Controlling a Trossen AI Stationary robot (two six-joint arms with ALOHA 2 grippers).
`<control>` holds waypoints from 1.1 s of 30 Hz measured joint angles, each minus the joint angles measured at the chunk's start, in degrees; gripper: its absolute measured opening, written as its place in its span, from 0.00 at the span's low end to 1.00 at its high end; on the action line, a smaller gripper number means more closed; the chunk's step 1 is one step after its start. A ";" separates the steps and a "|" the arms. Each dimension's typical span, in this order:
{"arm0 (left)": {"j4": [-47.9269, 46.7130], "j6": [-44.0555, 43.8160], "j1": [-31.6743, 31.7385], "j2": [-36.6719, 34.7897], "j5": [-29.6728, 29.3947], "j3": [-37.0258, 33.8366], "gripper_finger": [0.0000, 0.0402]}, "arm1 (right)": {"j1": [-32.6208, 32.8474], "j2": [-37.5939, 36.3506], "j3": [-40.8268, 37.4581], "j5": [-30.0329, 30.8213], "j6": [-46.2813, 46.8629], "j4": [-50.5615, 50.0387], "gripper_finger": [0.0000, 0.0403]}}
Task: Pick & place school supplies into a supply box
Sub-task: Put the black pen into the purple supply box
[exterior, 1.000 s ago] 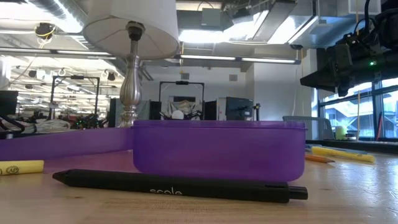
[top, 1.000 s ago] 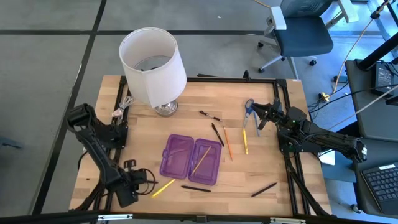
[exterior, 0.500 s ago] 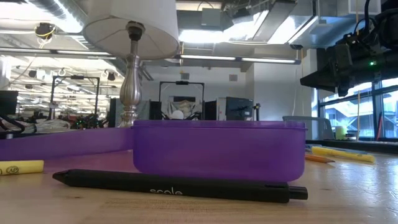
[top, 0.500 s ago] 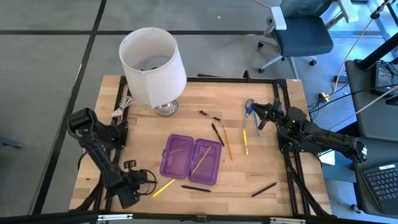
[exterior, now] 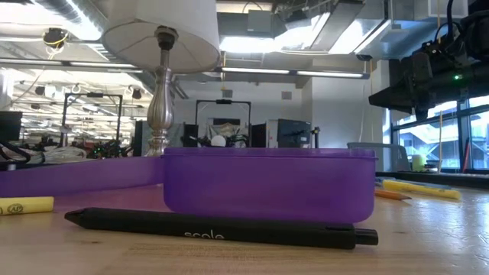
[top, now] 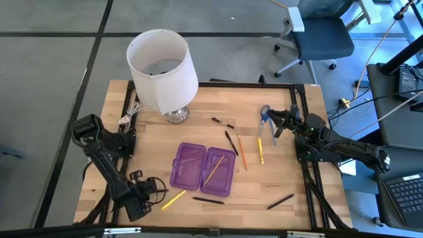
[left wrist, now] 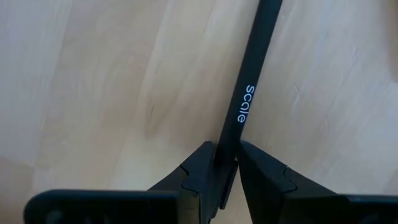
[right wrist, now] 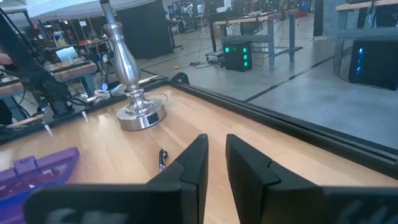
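- Left gripper: lower left of the high view, near table edge; fingers clamped on a black pen marked "scale".
- Yellow pencil: just right of that gripper, lying slantwise.
- Second black pen: flat on the table, just in front of the supply box.
- Third black pen: lower right, well apart.
- Supply box: purple, open, frame centre; one thin pencil in its right half.
- Beyond it: black pen, orange pencil, yellow pencil, short black pen.
- Scissors: upper right, blue-handled.
- Right gripper: just beside the scissors; fingers a narrow gap apart, holding nothing.
- Lamp: upper left, white shade.
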 joint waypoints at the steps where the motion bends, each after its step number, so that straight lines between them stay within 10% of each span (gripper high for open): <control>1: 0.02 -0.25 0.00 -0.01 -0.04 0.01 0.18 | -0.01 0.01 0.00 0.00 -0.04 0.00 0.15; 33: 1.94 -0.31 1.28 -0.14 -1.43 0.07 0.05 | -0.02 0.00 0.00 0.02 -0.19 0.00 0.15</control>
